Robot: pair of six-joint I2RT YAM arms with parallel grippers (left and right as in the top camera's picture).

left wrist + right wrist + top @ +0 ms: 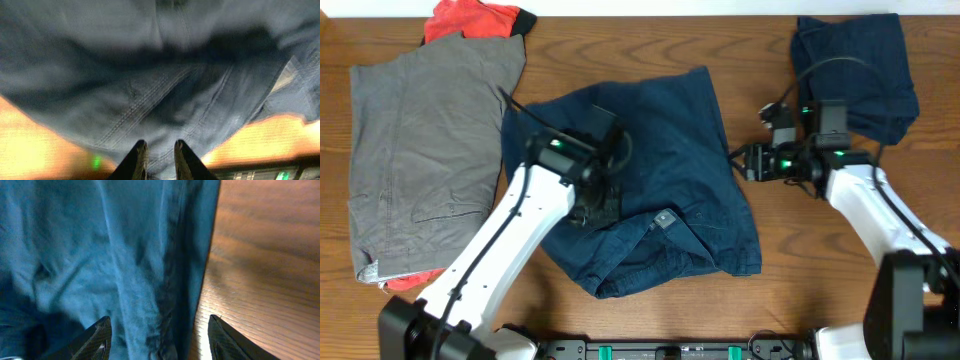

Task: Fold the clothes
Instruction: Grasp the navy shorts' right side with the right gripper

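The dark navy-blue shorts [650,150] lie spread and rumpled at the middle of the table. My left gripper [595,205] is above their front left part. In the left wrist view its fingers [159,156] are nearly together with navy cloth [165,90] below them. My right gripper [740,162] is at the shorts' right edge. In the right wrist view its fingers [159,330] are partly open and straddle the hemmed edge [175,270], one finger over cloth and one over bare wood.
Grey shorts [420,150] lie flat at the left, over a red-orange garment [470,18] that shows at the far left edge. Another navy garment [855,70] lies folded at the far right. The table's front edge runs close under the shorts.
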